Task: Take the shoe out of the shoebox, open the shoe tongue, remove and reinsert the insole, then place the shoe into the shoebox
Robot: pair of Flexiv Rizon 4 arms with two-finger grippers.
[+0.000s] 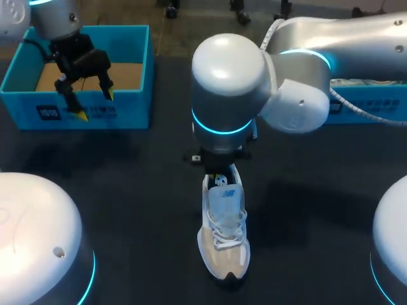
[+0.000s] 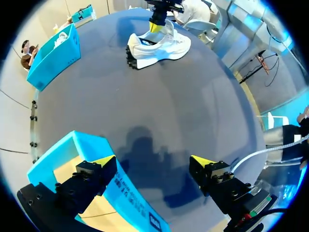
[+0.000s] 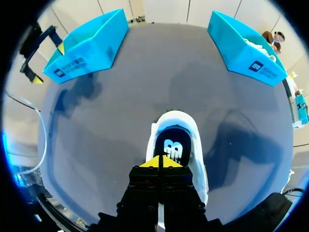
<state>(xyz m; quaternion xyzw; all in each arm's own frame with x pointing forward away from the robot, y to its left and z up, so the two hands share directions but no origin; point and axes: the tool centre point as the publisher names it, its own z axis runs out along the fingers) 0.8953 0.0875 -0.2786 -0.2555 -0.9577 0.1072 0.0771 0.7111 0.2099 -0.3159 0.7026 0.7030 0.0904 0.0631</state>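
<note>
Dark grey bench (image 1: 146,190), second blue box (image 3: 240,52) near its far right corner, something white inside, too small to tell.

The white lace-up sneaker (image 1: 219,255) looked of soft woven cloth, with cord laces (image 1: 226,236) and a smooth dark insole (image 3: 174,147). The dark surface (image 1: 127,190) under the sneaker was matt. Well apart from the sneaker, the blue cardboard shoebox (image 1: 95,113) showed a raw brown floor.

Dim table (image 1: 140,190) under overhead light
Soft shadows flank the shoe (image 1: 224,235) on the dark table; the right arm (image 1: 235,82) above it gleams.
</note>
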